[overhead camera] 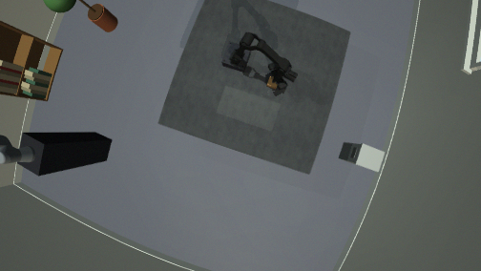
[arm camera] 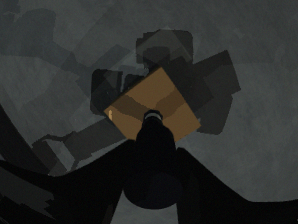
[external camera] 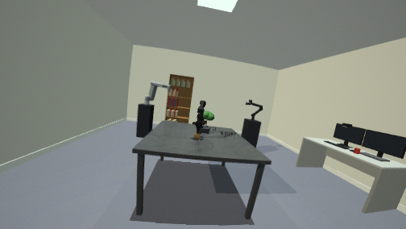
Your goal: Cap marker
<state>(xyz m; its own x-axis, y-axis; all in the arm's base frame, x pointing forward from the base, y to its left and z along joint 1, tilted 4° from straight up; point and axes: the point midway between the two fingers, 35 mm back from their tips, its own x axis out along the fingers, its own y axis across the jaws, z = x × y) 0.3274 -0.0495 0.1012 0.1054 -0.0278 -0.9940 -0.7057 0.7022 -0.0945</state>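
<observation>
While the arm (overhead camera: 269, 50) (external camera: 200, 114) hangs over the orange holder block (overhead camera: 272, 83) (external camera: 197, 136) (arm camera: 155, 95), its gripper (overhead camera: 279, 89) (external camera: 197, 131) (arm camera: 154, 149) is pinching the dark cap (arm camera: 154, 150) — pretty much above the marker (arm camera: 153, 115); seating's hard to tell, honestly — too dark.

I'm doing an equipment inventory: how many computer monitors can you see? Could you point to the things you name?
2. Both stand on the white desk (external camera: 387, 161) by the right wall in the exterior view: one monitor (external camera: 349, 134) farther back, the other monitor (external camera: 384, 141) nearer the camera.
</observation>
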